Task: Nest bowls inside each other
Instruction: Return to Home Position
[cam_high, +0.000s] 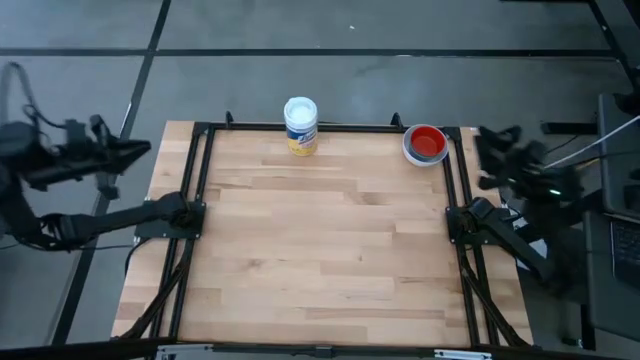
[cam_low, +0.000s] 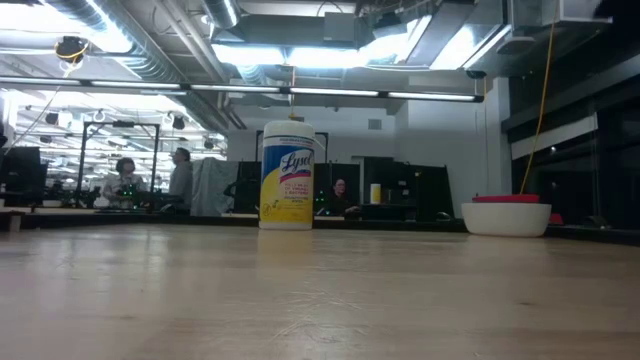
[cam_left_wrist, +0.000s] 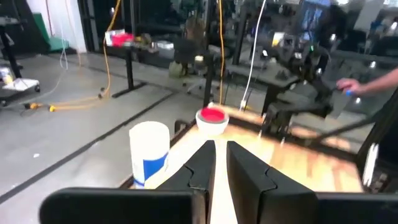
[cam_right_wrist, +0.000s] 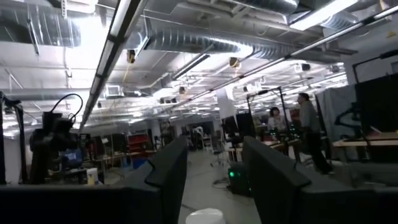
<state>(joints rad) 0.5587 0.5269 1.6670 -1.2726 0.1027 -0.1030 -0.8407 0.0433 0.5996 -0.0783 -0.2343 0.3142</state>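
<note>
A white bowl with a red bowl nested in it (cam_high: 425, 143) stands on its base at the table's far right corner, also seen in the low view (cam_low: 507, 215) and the left wrist view (cam_left_wrist: 212, 118). No other bowl shows. My left gripper (cam_high: 143, 150) hangs off the table's left edge, level, pointing across the table; its fingers (cam_left_wrist: 221, 149) stand a narrow gap apart with nothing between them. My right gripper (cam_high: 487, 150) hangs beyond the right edge beside the bowls, tipped up toward the room, open and empty (cam_right_wrist: 214, 152).
A tall white wipes container with a yellow label (cam_high: 300, 125) stands at the middle of the far edge (cam_low: 287, 176). A black frame (cam_high: 200, 180) runs along the table's sides. A person's hand (cam_left_wrist: 348, 87) shows beyond the right arm.
</note>
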